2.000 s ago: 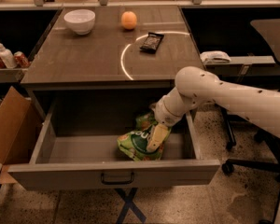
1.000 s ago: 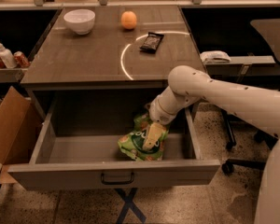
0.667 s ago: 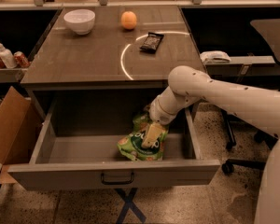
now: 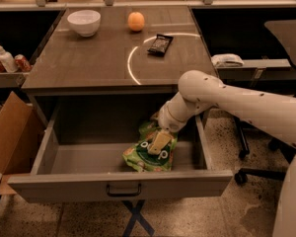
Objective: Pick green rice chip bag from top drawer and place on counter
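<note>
The green rice chip bag [image 4: 147, 156] lies in the right half of the open top drawer [image 4: 113, 181], its white lettering facing up. My gripper [image 4: 159, 142] reaches down into the drawer from the right and sits right on top of the bag. The white arm comes in from the right edge of the view and hides the bag's upper part. The counter [image 4: 89, 58] with its white arc is above the drawer.
On the counter stand a white bowl [image 4: 84, 21], an orange [image 4: 136, 20] and a small dark packet [image 4: 160, 44]. A cardboard box [image 4: 7, 137] stands left of the drawer. Bottles and cans [image 4: 5, 61] sit on a shelf at left. An office chair [image 4: 276, 107] is at right.
The arm has shifted slightly left and lower onto the bag over the last two seconds. The bag has stayed in place in the drawer.
</note>
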